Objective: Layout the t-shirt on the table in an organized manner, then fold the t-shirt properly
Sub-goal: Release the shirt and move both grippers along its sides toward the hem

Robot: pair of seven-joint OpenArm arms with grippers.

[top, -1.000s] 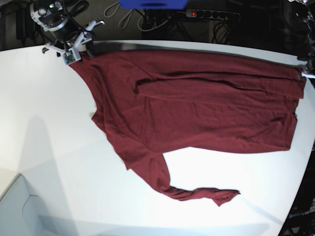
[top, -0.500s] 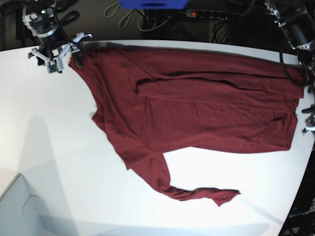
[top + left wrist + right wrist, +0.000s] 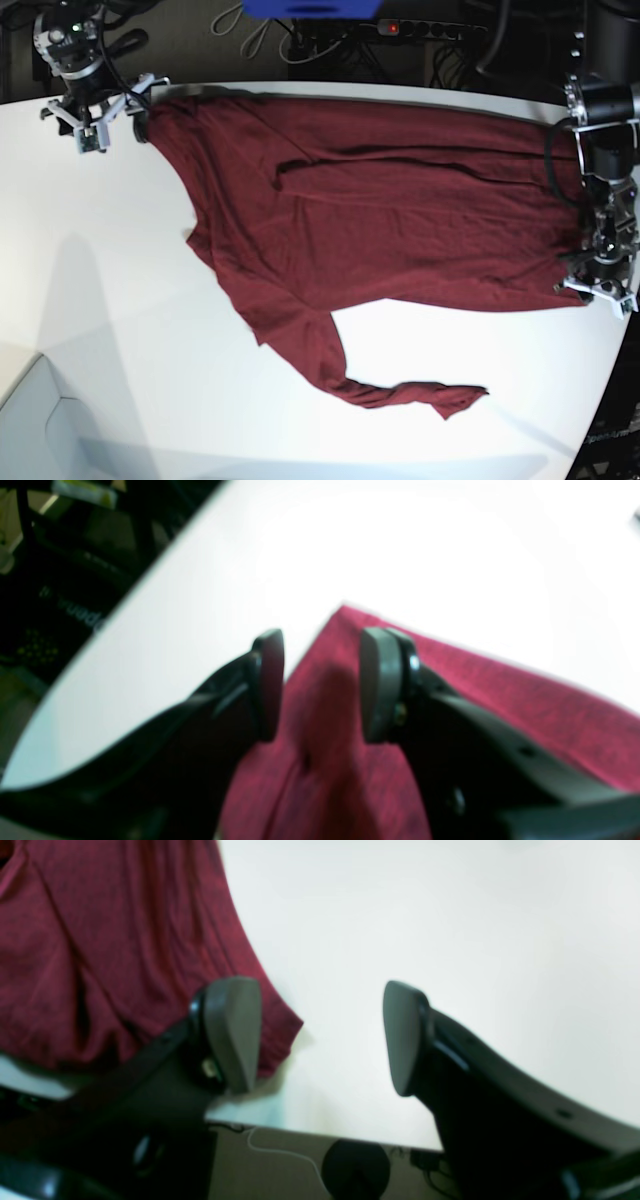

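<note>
The white surface (image 3: 100, 300) fills most of the base view, its curved edge running along the far side and down the right. The dark maroon t-shirt (image 3: 400, 210) is spread flat across the far half of it, stretched from the far left corner to the right edge, with soft wrinkles and a long fold line across the middle. One sleeve (image 3: 400, 392) is trailed toward the near side, twisted into a thin strip and laid on bare surface.

The left gripper (image 3: 598, 287) is seen at the right edge of the base view, lowered over the shirt's near right corner. In the left wrist view its jaws are set part-way apart, one on each side of the cloth's edge, with fabric visible between them; whether the cloth is pinched cannot be told from the blurred picture.

The right gripper (image 3: 95, 118) is found at the far left, just beside the shirt's far left corner. In the right wrist view its jaws are spread wide and released, with mostly bare surface between them and the shirt's corner poking in beside one finger (image 3: 232, 1032).

Behind the far edge a power strip (image 3: 430, 30) and cables are seen.
</note>
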